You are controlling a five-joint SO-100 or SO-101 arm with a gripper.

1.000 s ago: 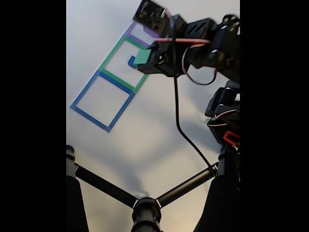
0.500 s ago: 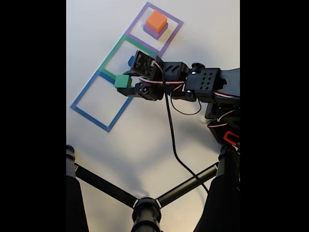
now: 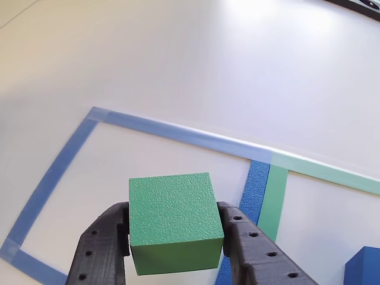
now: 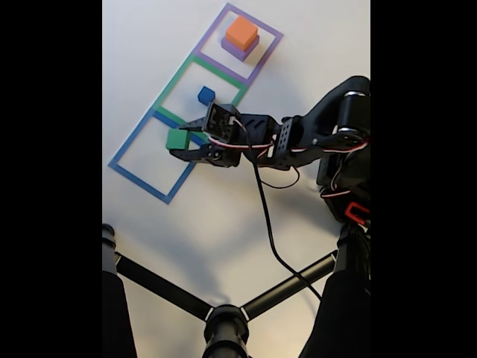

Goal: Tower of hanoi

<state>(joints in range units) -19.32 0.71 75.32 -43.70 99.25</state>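
Two dark perforated fingers [image 3: 98, 252] of the black claw [image 4: 183, 142] are pressed against opposite sides of a small green textured cube [image 3: 174, 222], which is gripped squarely between them. In the fixed view, the cube [image 4: 177, 139] is held over the blue taped square outline [image 4: 138, 134], near its border with the green taped square [image 4: 179, 74]. A small blue cube [image 4: 206, 95] is seen inside the green square, and an orange cube [image 4: 242, 31] is stacked on a purple block [image 4: 238, 49] in the purple taped square [image 4: 273, 33].

The arm [image 4: 313, 134] is black plastic, with white, red and black wires looping along it. The hand [image 3: 176, 255] has dark grey fingers [image 3: 261, 252] dotted with small holes.
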